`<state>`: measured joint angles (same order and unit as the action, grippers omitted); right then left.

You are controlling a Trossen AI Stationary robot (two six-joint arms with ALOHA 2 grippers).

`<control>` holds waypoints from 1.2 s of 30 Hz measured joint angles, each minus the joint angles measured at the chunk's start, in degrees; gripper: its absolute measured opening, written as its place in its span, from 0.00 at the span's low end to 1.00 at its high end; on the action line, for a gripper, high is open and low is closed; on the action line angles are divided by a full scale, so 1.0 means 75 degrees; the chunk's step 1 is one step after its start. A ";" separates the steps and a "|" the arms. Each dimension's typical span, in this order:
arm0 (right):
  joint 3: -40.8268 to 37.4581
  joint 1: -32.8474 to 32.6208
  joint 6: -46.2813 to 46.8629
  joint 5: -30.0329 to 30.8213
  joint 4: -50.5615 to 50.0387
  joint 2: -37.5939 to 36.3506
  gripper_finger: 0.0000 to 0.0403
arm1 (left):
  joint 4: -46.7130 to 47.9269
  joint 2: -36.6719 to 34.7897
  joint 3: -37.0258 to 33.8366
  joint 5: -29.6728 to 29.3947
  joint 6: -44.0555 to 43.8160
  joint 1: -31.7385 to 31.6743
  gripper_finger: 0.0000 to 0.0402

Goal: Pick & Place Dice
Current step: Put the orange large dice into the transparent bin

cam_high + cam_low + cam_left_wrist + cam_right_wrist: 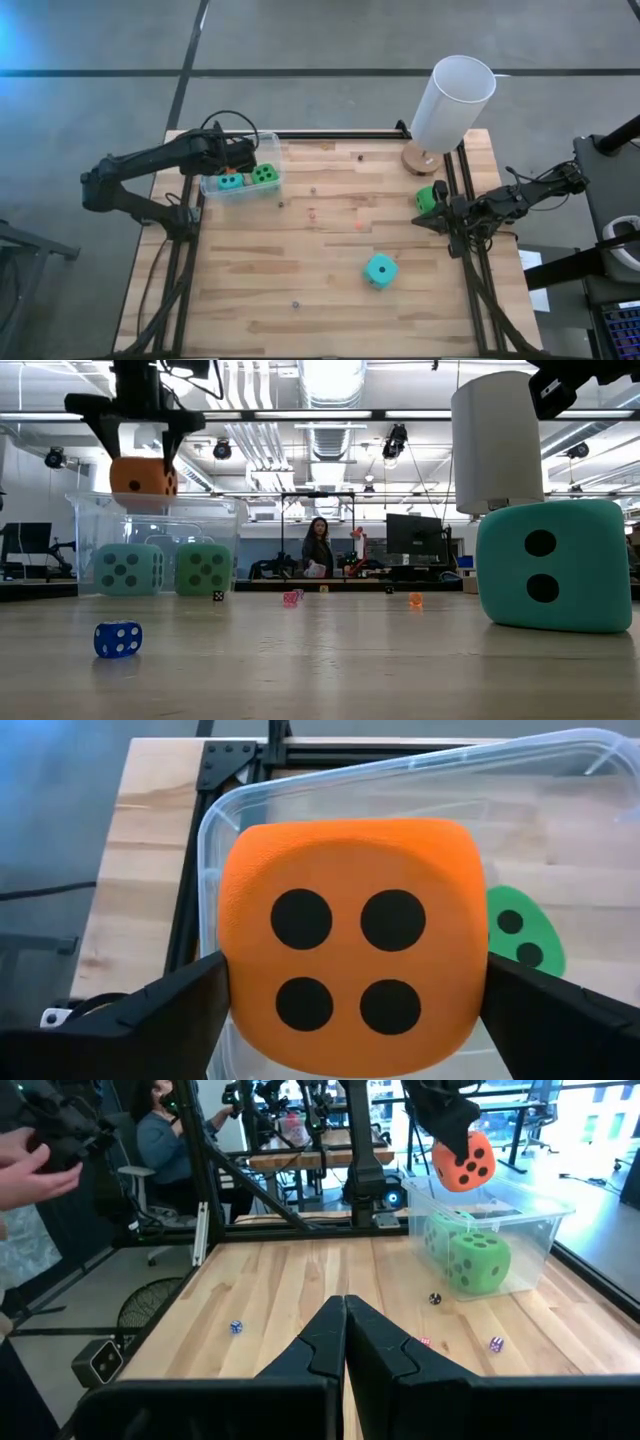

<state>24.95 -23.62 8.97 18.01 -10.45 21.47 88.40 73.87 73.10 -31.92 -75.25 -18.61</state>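
Orange die [352, 965] up in the air, four pips facing the wrist camera, sitting between the left gripper's [142, 435] two dark fingers [150, 1015], directly above the clear tub [215, 187]. The fingers are spread wide, flanking the cube's two sides; whether they press it or have just let go cannot be told. In the low view the die is just over the tub's rim, under the gripper.

Down inside the tub: a teal die [129, 569] and a green die [204, 568] side by side, both resting on its floor.

Well away from the tub, toward the table's [330, 250] near edge, a second teal die [380, 270] sits alone on the wood. Across the table from the tub, another green die [427, 198] lies at the far side rail, just beside the right gripper [345, 1325], whose fingers are pressed together with nothing between them. The tall white cylinder [452, 103] stands on that same side, at the back corner.

Tiny dice are scattered over the planks between; a small blue one [118, 639] lies in front of the tub. A person [318, 547] is in the room beyond.
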 joint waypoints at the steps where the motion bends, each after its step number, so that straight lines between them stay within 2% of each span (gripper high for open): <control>1: 0.0000 0.0000 0.0000 0.0000 -0.0001 0.0000 0.02 | -0.0041 -0.0003 -0.0041 0.0000 0.0001 -0.0004 0.97; 16: 0.0000 0.0000 0.0000 -0.0002 -0.0001 0.0000 0.02 | -0.0323 -0.0006 -0.0189 0.0061 0.0030 -0.0100 0.99; 27: 0.0000 0.0000 0.0000 0.0001 0.0002 0.0000 0.02 | -0.0346 -0.0006 -0.0189 0.0191 -0.0098 -0.0103 0.94; 31: 0.0000 0.0000 0.0000 -0.0001 0.0001 0.0000 0.02 | -0.0347 -0.0006 -0.0192 0.0320 0.0044 -0.0103 0.98; 36: 0.0000 0.0000 0.0000 0.0001 -0.0001 0.0000 0.02 | -0.0337 -0.0006 -0.0192 0.0318 0.0050 -0.0117 0.98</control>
<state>24.95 -23.62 8.97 18.02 -10.46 21.47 85.86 73.82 71.66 -29.54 -74.87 -19.49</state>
